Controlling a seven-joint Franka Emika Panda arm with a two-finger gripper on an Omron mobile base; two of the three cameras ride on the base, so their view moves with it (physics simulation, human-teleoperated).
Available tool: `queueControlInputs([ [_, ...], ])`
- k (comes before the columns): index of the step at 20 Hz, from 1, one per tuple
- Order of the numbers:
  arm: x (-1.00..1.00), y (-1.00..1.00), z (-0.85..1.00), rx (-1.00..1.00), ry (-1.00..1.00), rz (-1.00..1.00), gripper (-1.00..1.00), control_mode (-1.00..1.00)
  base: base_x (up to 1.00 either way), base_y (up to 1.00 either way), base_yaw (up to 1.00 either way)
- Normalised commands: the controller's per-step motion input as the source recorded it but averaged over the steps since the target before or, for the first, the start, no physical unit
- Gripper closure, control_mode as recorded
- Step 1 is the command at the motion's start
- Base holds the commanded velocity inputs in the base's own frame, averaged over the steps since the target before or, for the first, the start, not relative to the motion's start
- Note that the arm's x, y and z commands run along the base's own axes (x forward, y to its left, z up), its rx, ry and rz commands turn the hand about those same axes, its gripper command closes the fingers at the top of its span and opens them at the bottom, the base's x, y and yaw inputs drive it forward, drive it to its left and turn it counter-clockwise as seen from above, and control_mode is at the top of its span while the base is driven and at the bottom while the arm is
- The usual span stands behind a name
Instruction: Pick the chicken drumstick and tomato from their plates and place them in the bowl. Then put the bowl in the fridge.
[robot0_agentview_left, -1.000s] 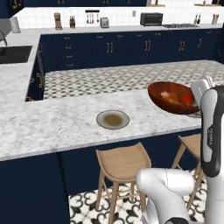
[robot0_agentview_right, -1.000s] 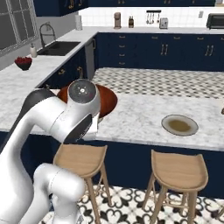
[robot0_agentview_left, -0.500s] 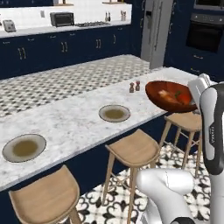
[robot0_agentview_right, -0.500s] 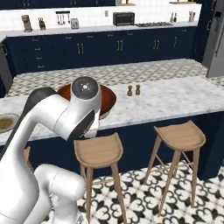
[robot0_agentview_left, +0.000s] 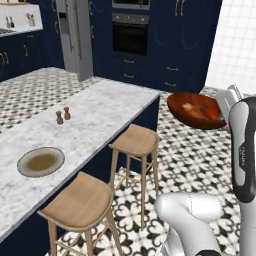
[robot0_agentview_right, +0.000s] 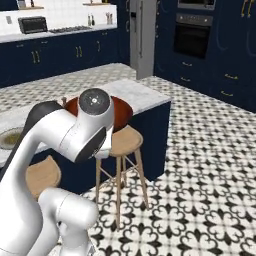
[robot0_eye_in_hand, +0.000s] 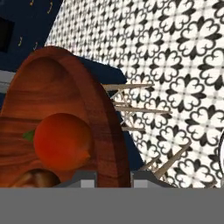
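Reddish-brown bowl rides in the air past the surface, my tool clamped shut on its rim alone, so a jolt could tip it and roll the tomato and drumstick out.

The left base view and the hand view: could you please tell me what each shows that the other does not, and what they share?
Left base view alone: the marble counter, one plate, salt and pepper shakers. Hand view alone: the tool shut on the bowl rim. Both: the bowl carried above the patterned floor, holding the tomato and chicken drumstick, plus a wooden stool.
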Motion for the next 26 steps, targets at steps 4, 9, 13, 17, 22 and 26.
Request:
queueControlInputs([
  [4,0.00,0.00,0.00,0.00,0.00,0.00,1.00,1.00,0.98,-0.98,-0.27],
  [9,0.00,0.00,0.00,0.00,0.00,0.00,1.00,1.00,1.00,-0.79,-0.17],
  [13,0.00,0.00,0.00,0.00,0.00,0.00,1.00,1.00,1.00,-0.92,-0.12],
  [17,0.00,0.00,0.00,0.00,0.00,0.00,1.00,1.00,1.00,-0.97,-0.11],
  [22,0.00,0.00,0.00,0.00,0.00,0.00,1.00,1.00,1.00,-0.96,-0.10],
  [26,0.00,0.00,0.00,0.00,0.00,0.00,1.00,1.00,1.00,-0.52,-0.05],
])
